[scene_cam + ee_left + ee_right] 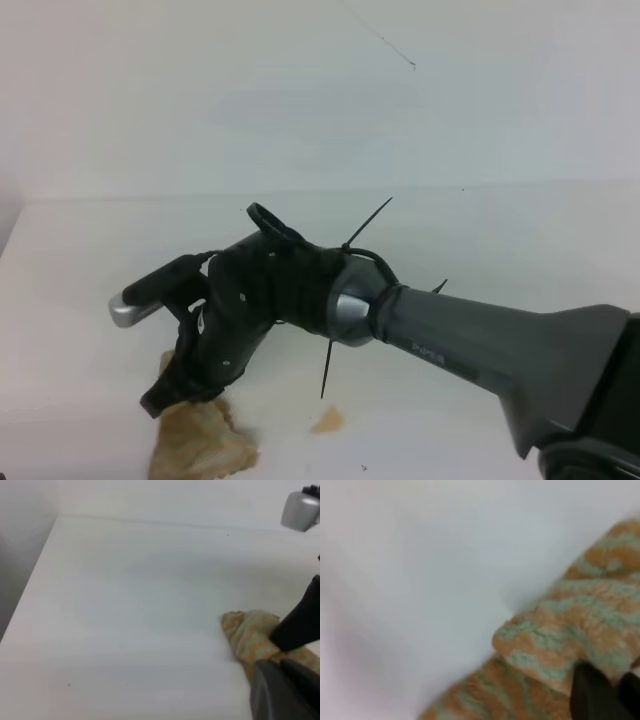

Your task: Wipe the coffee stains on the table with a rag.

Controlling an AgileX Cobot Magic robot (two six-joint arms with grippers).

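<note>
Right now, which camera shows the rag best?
The right wrist view: the rag fills it, weave visible, though blurred. The left wrist view shows it small, partly behind the right gripper. The high view shows only a lump under it.

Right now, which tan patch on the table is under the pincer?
The rag, the big lumpy one at lower left; the small flat coffee stain lies apart to its right.

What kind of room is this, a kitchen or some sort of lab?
Probably a bare test bench in a lab: a plain white table against a blank white wall, holding only a rag and a small coffee stain.
</note>
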